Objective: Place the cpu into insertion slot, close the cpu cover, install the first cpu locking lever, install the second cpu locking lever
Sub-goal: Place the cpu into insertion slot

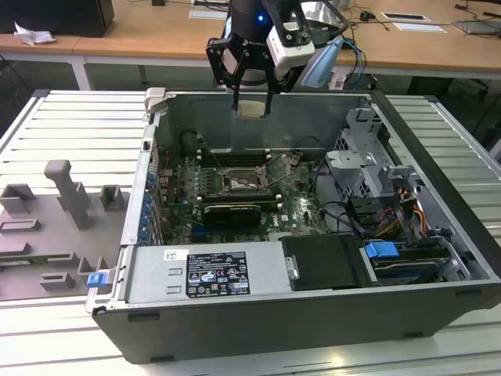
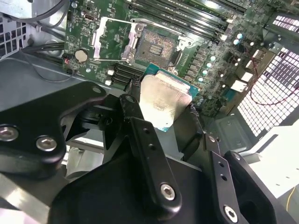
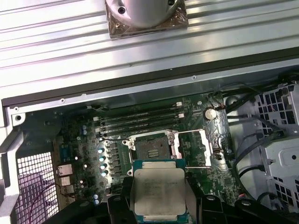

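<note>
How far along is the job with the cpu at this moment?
Nothing is finished yet. In hand: the gripper holds the cpu by its edges, above the open computer case. The insertion slot is bare, its contacts showing, and the cpu cover stands swung open beside it. Placing, closing and both locking steps are left.

A ribbed aluminium table [image 1: 74, 121] carries the open computer case [image 1: 235, 333], which lies on its side, and a grey moulded fixture tray [image 1: 47, 251] rests on the slats just beside the case, on the exterior view's left.
</note>
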`<action>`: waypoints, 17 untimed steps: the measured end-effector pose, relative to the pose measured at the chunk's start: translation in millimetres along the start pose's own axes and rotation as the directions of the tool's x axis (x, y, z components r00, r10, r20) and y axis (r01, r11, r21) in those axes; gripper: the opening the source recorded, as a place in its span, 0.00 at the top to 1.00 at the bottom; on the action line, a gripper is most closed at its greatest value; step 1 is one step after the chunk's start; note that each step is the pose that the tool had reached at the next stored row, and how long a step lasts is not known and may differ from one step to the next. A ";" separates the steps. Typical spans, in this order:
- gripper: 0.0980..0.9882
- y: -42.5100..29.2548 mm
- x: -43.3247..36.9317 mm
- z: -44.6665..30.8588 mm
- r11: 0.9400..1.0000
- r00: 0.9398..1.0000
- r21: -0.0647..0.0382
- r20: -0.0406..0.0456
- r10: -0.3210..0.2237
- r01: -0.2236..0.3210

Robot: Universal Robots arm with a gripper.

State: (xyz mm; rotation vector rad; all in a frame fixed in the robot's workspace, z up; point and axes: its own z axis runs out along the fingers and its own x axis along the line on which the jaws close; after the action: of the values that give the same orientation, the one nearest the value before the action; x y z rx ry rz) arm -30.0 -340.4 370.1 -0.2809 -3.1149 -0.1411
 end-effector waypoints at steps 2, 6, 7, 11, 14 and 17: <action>0.52 0.0 0.0 0.1 1.000 1.000 0.000 0.001 0.010 -0.010; 0.52 0.0 0.0 0.3 1.000 1.000 -0.001 0.003 0.030 -0.030; 0.52 0.0 0.0 0.3 0.999 0.999 -0.001 0.003 0.034 -0.034; 0.52 -0.1 0.0 0.5 0.999 0.999 -0.001 0.004 0.045 -0.045; 0.52 0.0 0.0 0.5 0.999 0.999 -0.001 0.005 0.052 -0.052; 0.52 0.0 0.0 0.5 0.998 0.998 -0.001 0.005 0.061 -0.061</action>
State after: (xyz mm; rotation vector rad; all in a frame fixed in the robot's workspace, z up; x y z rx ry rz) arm -30.0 -340.4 369.6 -0.3769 -3.1076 -0.1417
